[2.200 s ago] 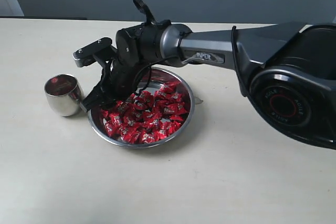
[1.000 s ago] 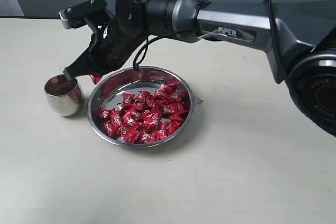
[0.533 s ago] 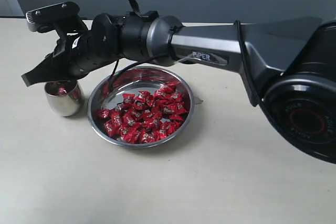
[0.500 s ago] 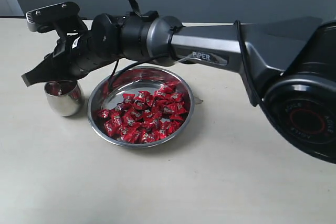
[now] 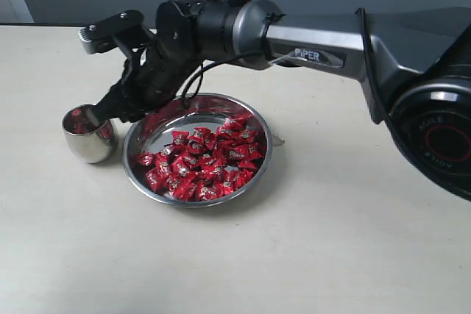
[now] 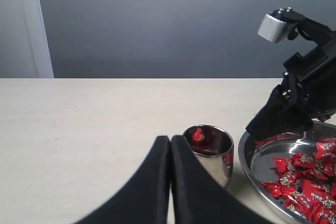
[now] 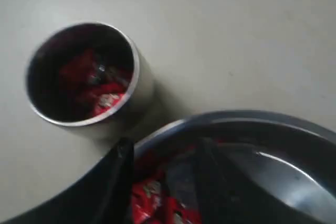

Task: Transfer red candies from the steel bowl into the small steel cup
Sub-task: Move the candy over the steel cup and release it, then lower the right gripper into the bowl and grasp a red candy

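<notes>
Exterior: right gripper (image 5: 103, 112) above the gap between small rounded steel cup (image 5: 88, 137) and wide shallow steel bowl (image 5: 269, 154) of red-wrapped candies (image 5: 206, 163).
Left wrist: left gripper (image 6: 169, 141) clenched, empty; candies in cup.
Right wrist: fingers (image 7: 118, 182) spread, empty.
Between picks, probably; next, descend on one bowl candy.

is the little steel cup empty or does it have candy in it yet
Not empty: the small steel cup stands upright with a few red candies lying inside it.
</notes>
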Tool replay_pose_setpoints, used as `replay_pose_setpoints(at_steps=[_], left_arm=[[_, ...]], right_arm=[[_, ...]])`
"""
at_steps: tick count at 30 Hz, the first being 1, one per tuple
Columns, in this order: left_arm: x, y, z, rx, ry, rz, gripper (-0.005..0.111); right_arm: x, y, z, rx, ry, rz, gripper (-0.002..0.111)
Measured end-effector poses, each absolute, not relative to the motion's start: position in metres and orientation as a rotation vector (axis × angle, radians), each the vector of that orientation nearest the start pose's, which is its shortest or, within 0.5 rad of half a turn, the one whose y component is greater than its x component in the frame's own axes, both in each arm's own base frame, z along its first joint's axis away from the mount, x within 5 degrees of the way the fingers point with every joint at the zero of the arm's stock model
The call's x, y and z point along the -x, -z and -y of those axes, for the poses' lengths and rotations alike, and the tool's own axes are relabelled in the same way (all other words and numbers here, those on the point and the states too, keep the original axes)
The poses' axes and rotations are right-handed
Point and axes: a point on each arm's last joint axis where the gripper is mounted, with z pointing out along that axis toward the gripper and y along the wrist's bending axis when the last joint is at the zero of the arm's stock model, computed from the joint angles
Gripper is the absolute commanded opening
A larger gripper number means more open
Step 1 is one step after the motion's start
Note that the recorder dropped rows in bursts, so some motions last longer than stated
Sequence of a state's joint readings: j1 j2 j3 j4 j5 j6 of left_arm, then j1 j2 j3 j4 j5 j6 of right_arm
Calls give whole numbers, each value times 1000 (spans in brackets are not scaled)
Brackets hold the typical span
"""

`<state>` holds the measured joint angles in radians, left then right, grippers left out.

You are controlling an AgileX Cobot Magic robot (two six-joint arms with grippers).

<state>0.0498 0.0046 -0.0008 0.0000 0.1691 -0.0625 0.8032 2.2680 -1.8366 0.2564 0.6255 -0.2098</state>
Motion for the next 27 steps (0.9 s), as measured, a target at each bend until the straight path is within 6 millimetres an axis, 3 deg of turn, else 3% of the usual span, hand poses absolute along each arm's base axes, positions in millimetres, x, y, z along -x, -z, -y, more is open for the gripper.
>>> replay_pose_setpoints(at_steps=[5, 12, 21, 27], left_arm=[[-56, -198, -3, 93, 10, -1654, 0], [-56, -198, -3, 93, 10, -1654, 0], [-56, -198, -3, 93, 10, -1654, 0], [-56, -198, -3, 93, 10, -1654, 0]], right_arm=[[-355, -173, -353, 1058, -419, -2431, 38], [-355, -168, -349, 1092, -368, -2457, 38], [-355, -128, -346, 1101, -284, -2591, 38], [-355, -127, -346, 1093, -284, -2598, 31]])
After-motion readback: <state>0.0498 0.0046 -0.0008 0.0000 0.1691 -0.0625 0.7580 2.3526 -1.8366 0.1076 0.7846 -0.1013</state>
